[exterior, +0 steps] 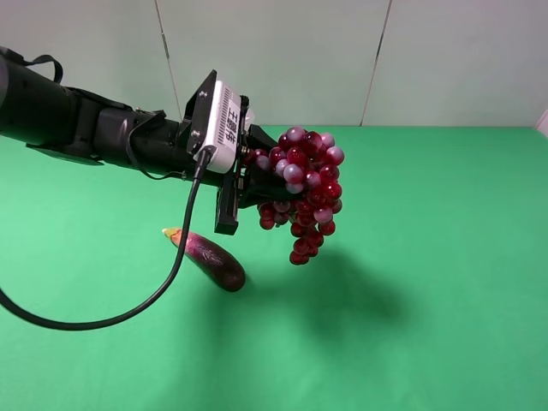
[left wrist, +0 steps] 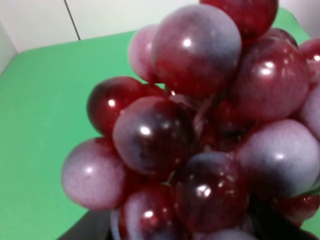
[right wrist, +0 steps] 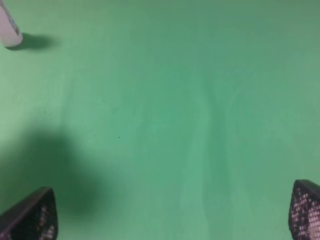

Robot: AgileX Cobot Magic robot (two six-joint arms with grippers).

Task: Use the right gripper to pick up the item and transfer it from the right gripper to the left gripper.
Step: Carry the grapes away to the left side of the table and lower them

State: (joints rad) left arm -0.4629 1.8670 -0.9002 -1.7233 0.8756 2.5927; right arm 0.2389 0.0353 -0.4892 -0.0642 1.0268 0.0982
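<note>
The left gripper pinches the grapes, and the bunch hangs in the air past its fingertips. Below these fingers, apart from them, an eggplant lies on the green table. The right gripper has its fingers spread wide over bare cloth. Far beyond them stands a white bottle.

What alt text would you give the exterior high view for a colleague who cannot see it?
The left pincer, reaching in from the left, holds a bunch of dark red grapes in the air above the green table. A purple eggplant lies on the table below the arm, and the grapes cast a shadow to its right.
</note>
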